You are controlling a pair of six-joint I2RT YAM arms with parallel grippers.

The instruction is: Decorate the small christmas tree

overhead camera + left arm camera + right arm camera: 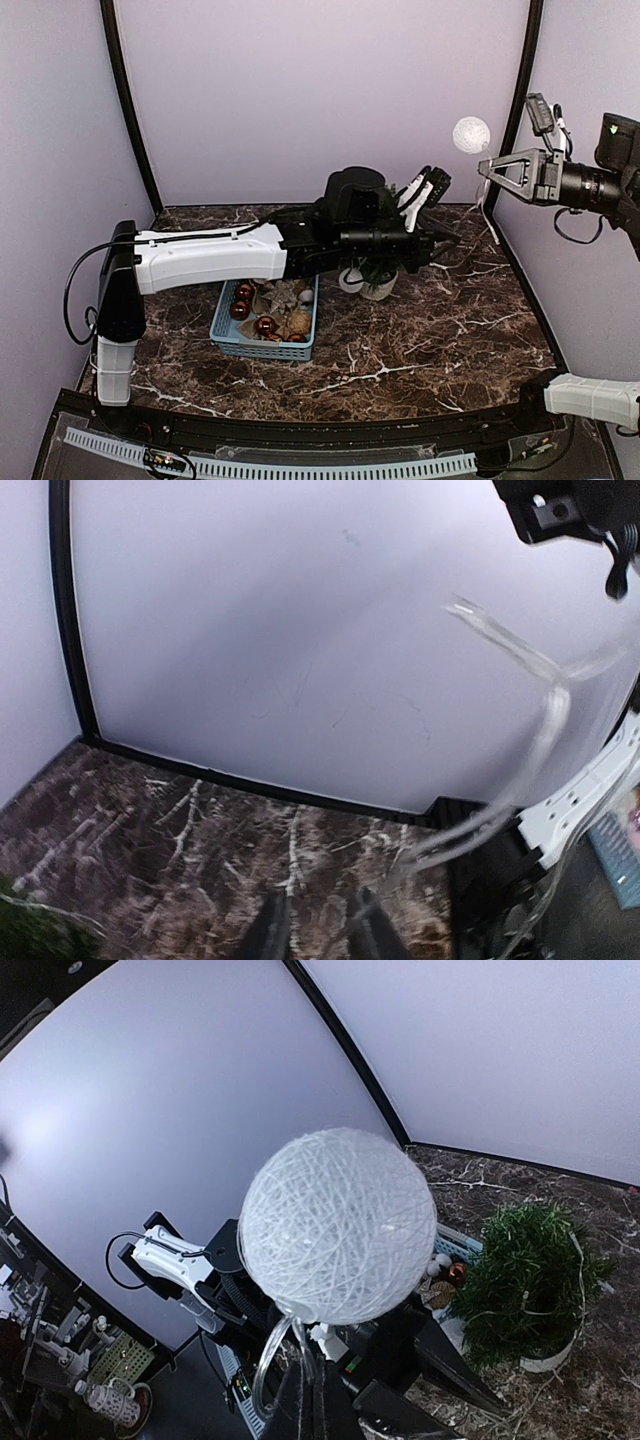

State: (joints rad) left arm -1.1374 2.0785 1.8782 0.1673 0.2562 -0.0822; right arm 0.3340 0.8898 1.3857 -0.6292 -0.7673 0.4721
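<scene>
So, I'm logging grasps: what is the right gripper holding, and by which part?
The right gripper pinches the clear cord just below the white string ball, not the ball itself.

The ball (338, 1225) is white, tree (525, 1280) dark-green, basket (262, 350) blue, baubles (265, 325) seemingly red.

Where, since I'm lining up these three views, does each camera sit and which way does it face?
Top external: above and behind the robot, looking down at the marbled table; shows the left hand near the small christmas tree, right hand raised.
Left wrist: low over the table, facing the right wall; its fingers at the bottom edge.
Right wrist: held high, looking left past the white ball whose clear cord its hand pinches.
Shared: top and right wrist views both show ball, tree and blue basket.
</scene>
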